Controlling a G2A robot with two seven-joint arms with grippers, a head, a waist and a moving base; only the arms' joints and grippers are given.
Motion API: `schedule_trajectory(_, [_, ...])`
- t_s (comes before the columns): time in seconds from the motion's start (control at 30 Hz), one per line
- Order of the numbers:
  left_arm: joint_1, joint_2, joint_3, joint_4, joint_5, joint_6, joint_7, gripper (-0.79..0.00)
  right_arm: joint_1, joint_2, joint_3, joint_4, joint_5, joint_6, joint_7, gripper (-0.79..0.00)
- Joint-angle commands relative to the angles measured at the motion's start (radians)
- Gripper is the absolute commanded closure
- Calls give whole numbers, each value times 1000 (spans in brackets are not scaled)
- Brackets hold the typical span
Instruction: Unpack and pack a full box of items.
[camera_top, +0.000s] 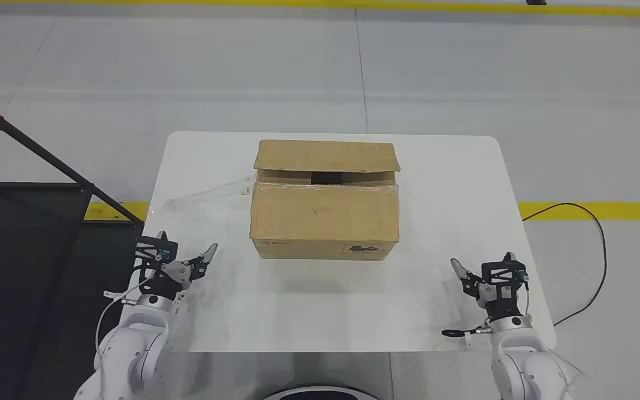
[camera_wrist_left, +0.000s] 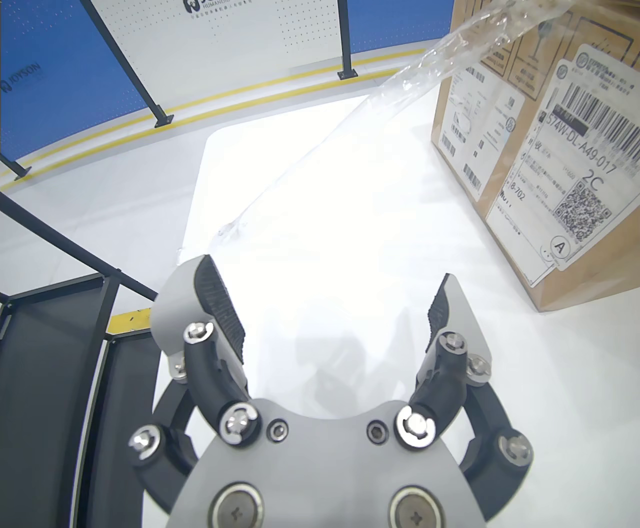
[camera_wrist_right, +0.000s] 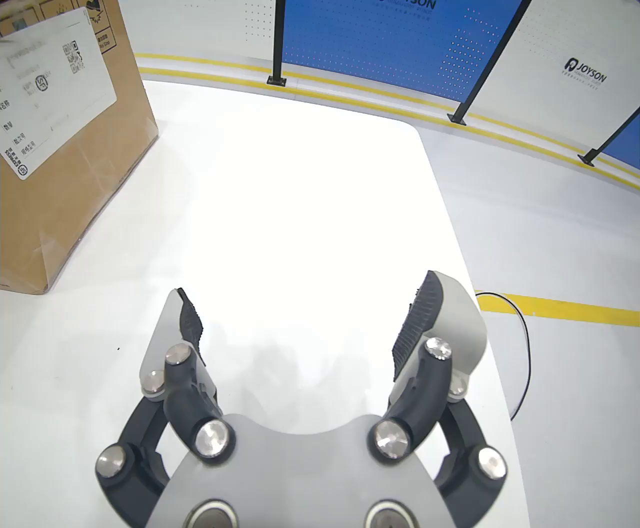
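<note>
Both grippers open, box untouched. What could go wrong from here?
1. A clear plastic strip trails from the brown cardboard box across the white table toward the left gripper; it may snag it or drag the box.
2. The top flaps leave only a narrow dark gap, contents hidden; prying them might shove the box instead.
3. A black cable runs by the table edge near the right gripper; it could catch.

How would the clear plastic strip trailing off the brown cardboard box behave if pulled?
The clear plastic strip looks thin and crinkled, sagging from the brown cardboard box to the white table, so probably floppy and very light. Glossy, it may be slippery or sticky. One end seems attached, so pulling may tug the box.
</note>
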Motion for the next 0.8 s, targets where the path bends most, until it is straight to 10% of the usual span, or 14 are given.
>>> schedule_trajectory(0.0, [0,0,0,0,0,0,0,-784,0,0,0,0,0,0,0,-785])
schedule_trajectory(0.77, [44,-2,-43,-52,-81,-84,169,-785,29,-3,-5,-80,-4,-14,18,-785])
